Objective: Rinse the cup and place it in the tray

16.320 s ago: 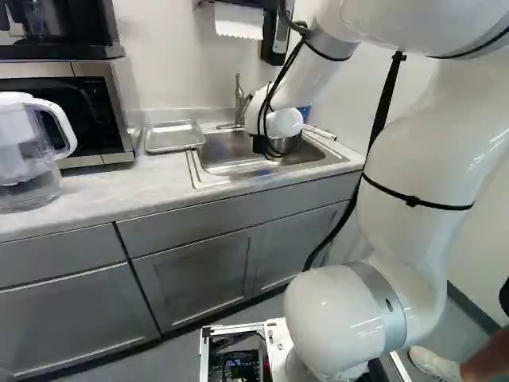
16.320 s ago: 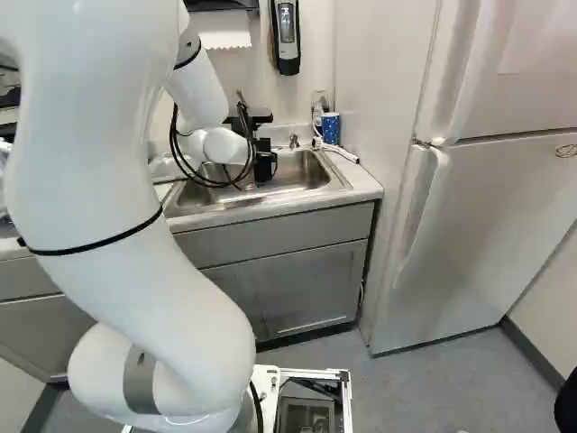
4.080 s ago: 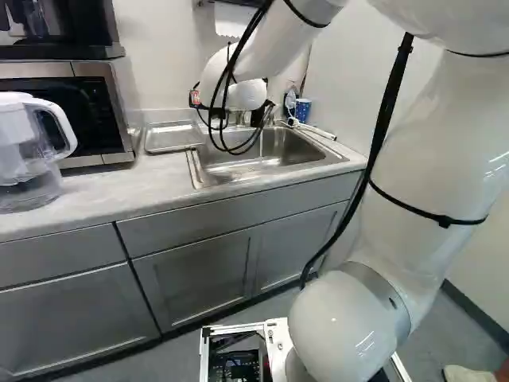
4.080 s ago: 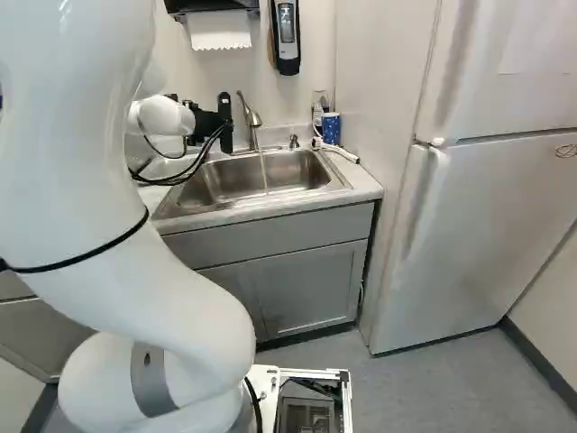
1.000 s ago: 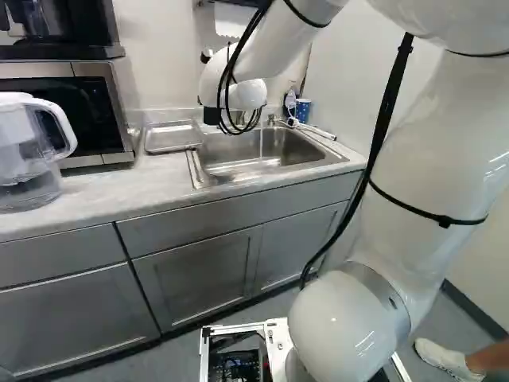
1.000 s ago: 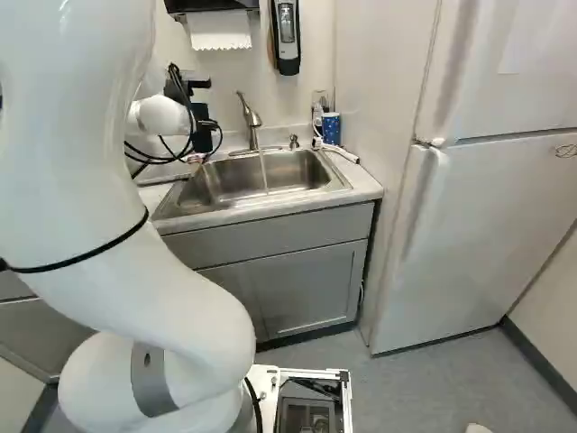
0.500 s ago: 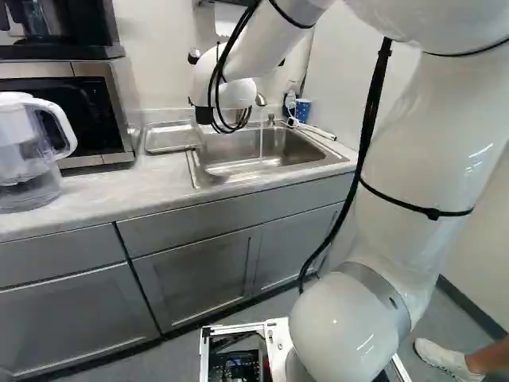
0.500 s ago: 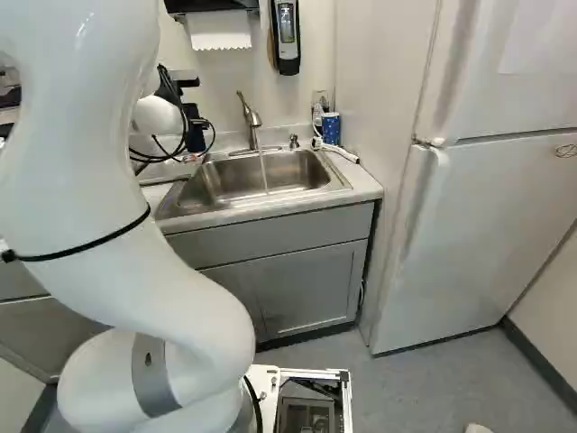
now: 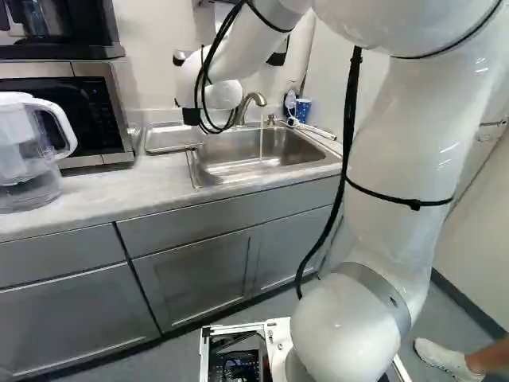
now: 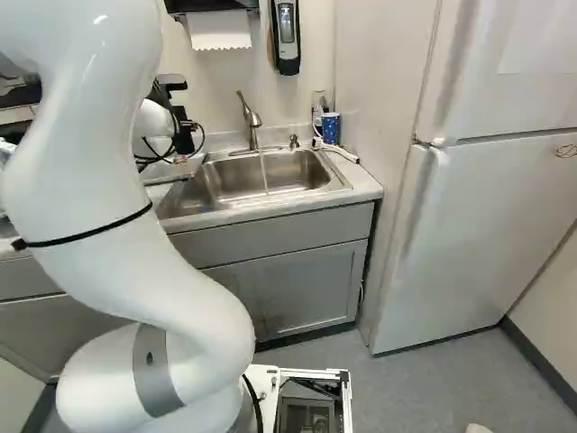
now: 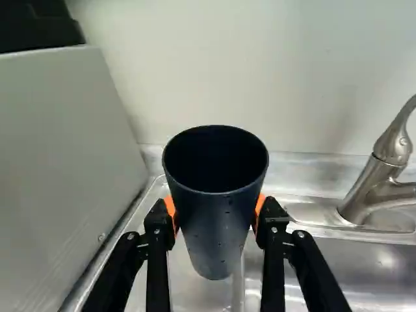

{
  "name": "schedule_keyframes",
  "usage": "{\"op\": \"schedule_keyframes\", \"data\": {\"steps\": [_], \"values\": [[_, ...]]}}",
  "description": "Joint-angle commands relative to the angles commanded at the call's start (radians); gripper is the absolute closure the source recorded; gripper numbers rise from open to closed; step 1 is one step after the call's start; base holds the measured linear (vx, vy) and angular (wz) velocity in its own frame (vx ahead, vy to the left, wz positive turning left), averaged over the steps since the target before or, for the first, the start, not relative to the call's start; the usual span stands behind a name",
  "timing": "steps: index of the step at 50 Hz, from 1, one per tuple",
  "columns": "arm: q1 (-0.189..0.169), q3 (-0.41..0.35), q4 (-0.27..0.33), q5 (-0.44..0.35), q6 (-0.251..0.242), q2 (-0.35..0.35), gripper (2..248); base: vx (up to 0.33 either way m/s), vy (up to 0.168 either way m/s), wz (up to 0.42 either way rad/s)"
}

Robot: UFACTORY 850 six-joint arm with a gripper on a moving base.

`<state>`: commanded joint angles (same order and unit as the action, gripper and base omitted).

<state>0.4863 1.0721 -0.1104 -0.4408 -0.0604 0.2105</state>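
In the right base view, my gripper is up at the left of the sink, largely behind the arm. The wrist view shows the gripper shut on a dark blue cup, its orange pads pressing both sides. The cup's mouth faces up and droplets cling to its wall. Below the cup lies the metal tray, which sits left of the sink in the left base view. A gap between cup and tray cannot be judged.
Water runs from the faucet into the sink. The microwave stands beside the tray, its side panel close to the cup in the wrist view. A clear pitcher and a blue patterned cup flank this area.
Over the last second the arm has swung left, toward the tray side, carrying the gripper away from the faucet. Earlier it was over the sink. The base has stayed put.
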Motion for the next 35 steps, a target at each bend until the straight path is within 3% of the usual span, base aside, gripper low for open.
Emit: {"op": "schedule_keyframes", "data": {"steps": [35], "values": [[0.03, 0.051, 0.05, -0.009, 0.0, 0.111, 125, 0.0, 0.0, 0.0]]}}
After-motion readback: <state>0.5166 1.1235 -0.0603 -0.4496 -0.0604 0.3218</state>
